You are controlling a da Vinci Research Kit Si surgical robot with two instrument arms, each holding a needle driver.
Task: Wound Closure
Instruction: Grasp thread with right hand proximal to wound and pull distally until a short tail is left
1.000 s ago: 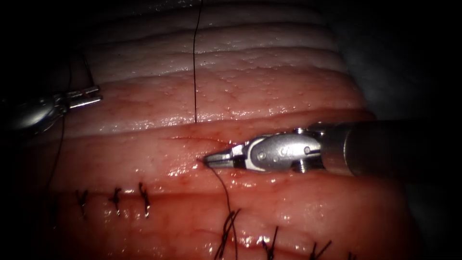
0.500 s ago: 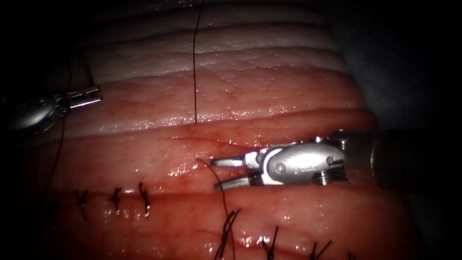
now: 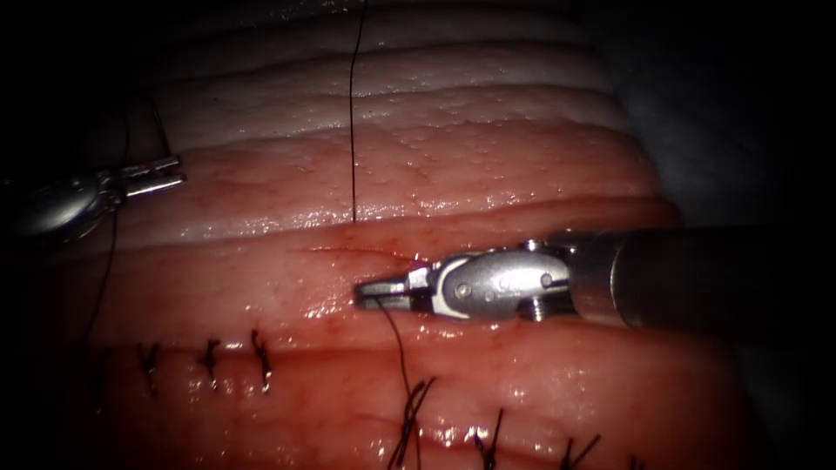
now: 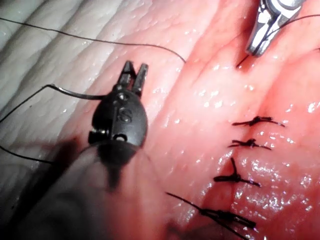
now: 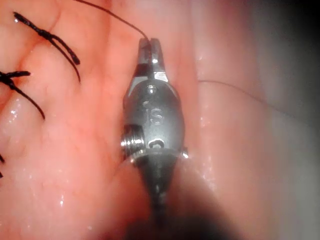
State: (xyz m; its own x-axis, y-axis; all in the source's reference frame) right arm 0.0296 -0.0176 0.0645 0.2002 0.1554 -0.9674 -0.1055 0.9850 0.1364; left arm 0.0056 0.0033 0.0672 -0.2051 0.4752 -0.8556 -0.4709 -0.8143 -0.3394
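Thread: thin black suture thread (image 3: 394, 335) is now clamped at the tip of the right silver needle-driver claw (image 3: 370, 292), just below the faint cut line (image 3: 366, 252) in the red, wet pork-belly tissue (image 3: 522, 157). Half a second ago that claw stood apart beside the strand; it has closed and shifted left. So right has its grip again. Curved needle: can't locate it. Left silver claw (image 3: 170, 174) sits well left, unmoved, slightly apart, holding nothing.
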